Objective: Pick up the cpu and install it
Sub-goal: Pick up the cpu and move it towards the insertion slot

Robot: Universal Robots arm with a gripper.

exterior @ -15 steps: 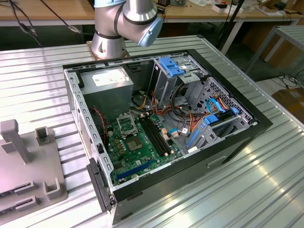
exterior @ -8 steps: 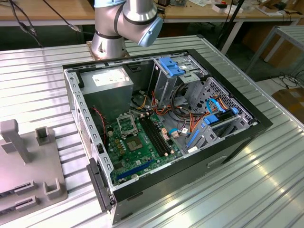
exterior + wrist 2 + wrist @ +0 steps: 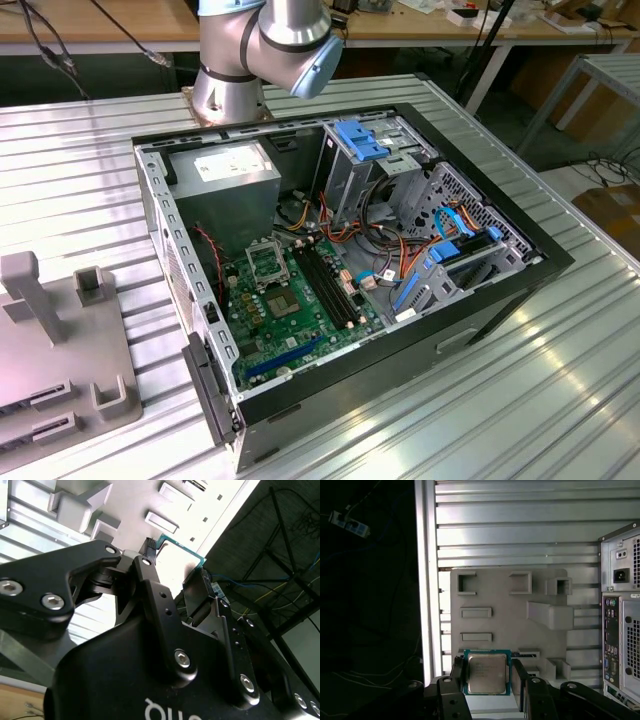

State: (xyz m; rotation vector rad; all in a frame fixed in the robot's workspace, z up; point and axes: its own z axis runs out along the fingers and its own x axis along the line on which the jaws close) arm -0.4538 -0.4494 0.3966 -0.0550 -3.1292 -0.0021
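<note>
In both wrist views the cpu, a thin square chip with a pale silver lid and a green rim, sits between the black fingers of my gripper. The fingers press on two opposite edges, and the chip hangs well above the grey parts fixture. In the exterior view the open computer case lies on its side with the green motherboard facing up. The board's metal-framed square socket stands near the power supply.
The grey fixture with its upright posts sits at the exterior view's left of the case on the ribbed metal table. The arm's base stands behind the case. Cables and blue drive brackets fill the case's far half. The table's edge runs beside the fixture.
</note>
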